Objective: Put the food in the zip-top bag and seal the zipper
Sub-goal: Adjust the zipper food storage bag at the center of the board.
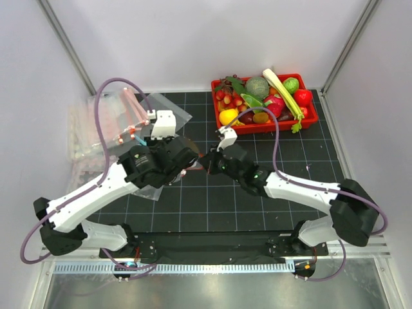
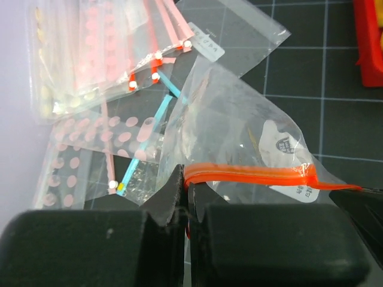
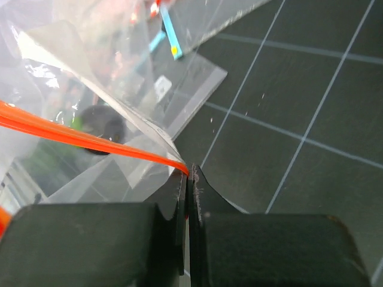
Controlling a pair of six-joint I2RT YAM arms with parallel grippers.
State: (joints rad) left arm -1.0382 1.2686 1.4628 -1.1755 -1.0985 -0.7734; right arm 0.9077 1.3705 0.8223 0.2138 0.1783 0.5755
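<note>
The clear zip-top bag (image 2: pixel 239 113) hangs stretched between my two grippers above the mat, left of centre. Its red-orange zipper (image 2: pixel 251 175) runs taut from one gripper to the other. My left gripper (image 2: pixel 187 179) is shut on the zipper's left end. My right gripper (image 3: pixel 188 174) is shut on the other end of the zipper (image 3: pixel 78 136). In the top view the grippers, left (image 1: pixel 189 165) and right (image 1: pixel 207 163), nearly meet. Dark and green shapes show through the bag (image 3: pixel 90 89); I cannot tell whether food is inside. A yellow fruit (image 1: pixel 228 116) lies in the red tray.
The red tray (image 1: pixel 270 127) of toy produce stands at the back right, with a long celery stalk (image 1: pixel 283 93) across it. A pile of clear bags with pink strips (image 1: pixel 103 122) lies at the back left, also in the left wrist view (image 2: pixel 96 60). Walls close both sides.
</note>
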